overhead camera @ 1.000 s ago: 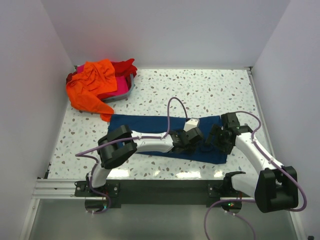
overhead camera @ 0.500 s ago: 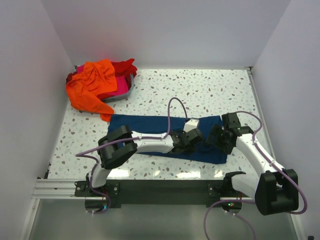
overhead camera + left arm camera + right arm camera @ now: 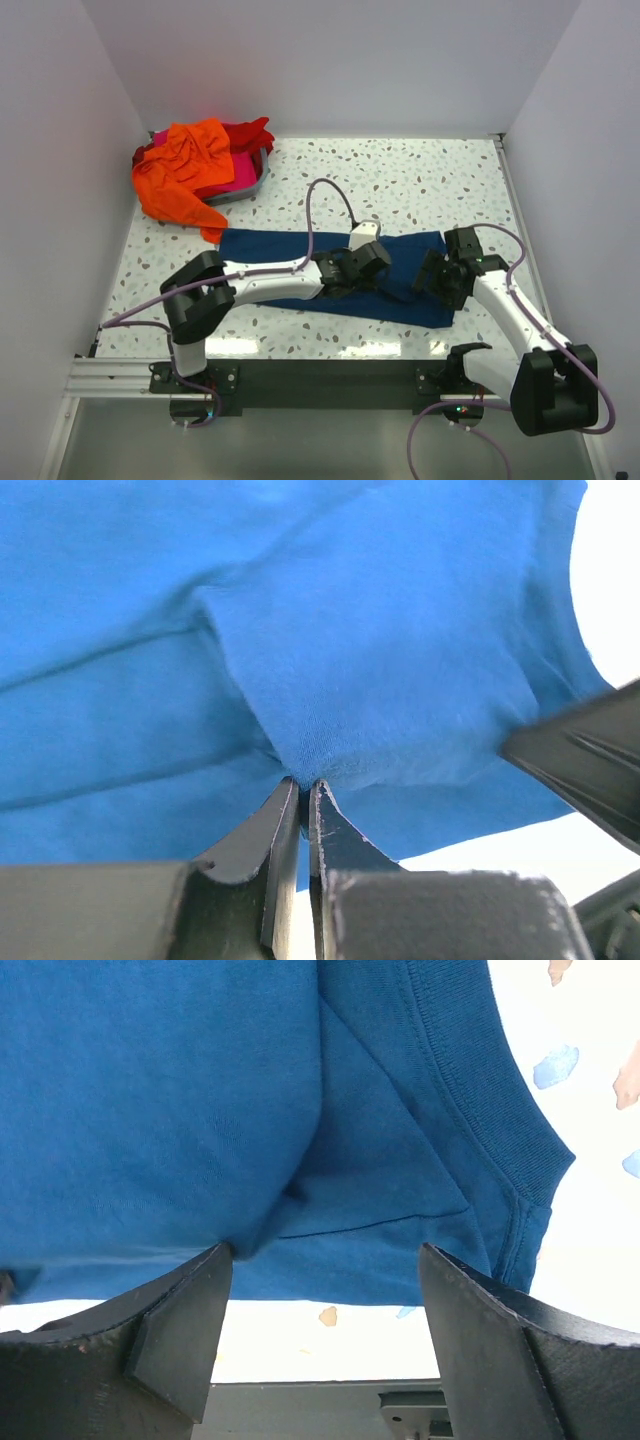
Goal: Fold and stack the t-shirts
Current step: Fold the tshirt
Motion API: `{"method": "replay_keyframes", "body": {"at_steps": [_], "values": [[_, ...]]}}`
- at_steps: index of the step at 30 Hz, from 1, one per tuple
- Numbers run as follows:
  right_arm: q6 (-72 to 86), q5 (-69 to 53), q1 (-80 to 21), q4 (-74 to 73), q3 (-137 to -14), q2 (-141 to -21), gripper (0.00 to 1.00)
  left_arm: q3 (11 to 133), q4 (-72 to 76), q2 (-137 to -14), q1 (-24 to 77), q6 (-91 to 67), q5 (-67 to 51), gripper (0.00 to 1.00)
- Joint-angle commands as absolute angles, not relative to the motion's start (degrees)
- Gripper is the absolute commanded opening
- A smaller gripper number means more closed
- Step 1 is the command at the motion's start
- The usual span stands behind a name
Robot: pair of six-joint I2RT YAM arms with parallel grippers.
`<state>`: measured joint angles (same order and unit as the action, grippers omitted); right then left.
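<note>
Half gripping only: clamping the left end effector point(image 3: 303, 785) tight on a raised fold near the middle of the navy t-shirt point(image 3: 265, 248), likely for drawing it over; holding the right end effector point(image 3: 325, 1250) wide astride that shirt's right hem corner. Lying flat on the desk point(image 3: 420, 180), leaving the orange t-shirt point(image 3: 185, 170) hanging down to its far left corner. Revealing pinch and gape through wrist views only; hiding both from above.

Plain navy blue t-shirt point(image 3: 270, 250), brighter blue in wrist views; orange t-shirt point(image 3: 185, 170), red t-shirt point(image 3: 256, 134), magenta pink t-shirt point(image 3: 238, 180) in grey tub point(image 3: 255, 186); table point(image 3: 420, 180) white terrazzo, grey-brown specks; left arm point(image 3: 265, 283) and right arm point(image 3: 510, 315) white with black joints; purple cable point(image 3: 309, 215)
</note>
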<state>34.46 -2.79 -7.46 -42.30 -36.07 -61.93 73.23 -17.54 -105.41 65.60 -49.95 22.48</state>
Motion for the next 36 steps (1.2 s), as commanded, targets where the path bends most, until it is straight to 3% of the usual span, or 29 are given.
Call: {"method": "replay_keyframes", "body": {"at_steps": [1, 5, 11, 36], "values": [[33.2, -4.6, -7.4, -42.5, -36.1, -60.8, 0.77, 71.9, -17.7, -103.9, 63.6, -49.9, 24.0, 0.08], [32.2, -6.8, -7.6, -41.4, -35.7, -58.7, 0.73, 72.2, -17.2, -104.8, 61.7, -48.9, 22.5, 0.07], [31.3, -7.3, -13.2, -40.7, -35.5, -59.9, 0.56, 72.4, -17.1, -105.1, 59.5, -48.1, 21.3, 0.07], [32.1, -11.1, -15.6, -23.0, -31.7, -70.7, 0.47, 73.8, -17.5, -107.2, 59.2, -47.0, 19.6, 0.05]]}}
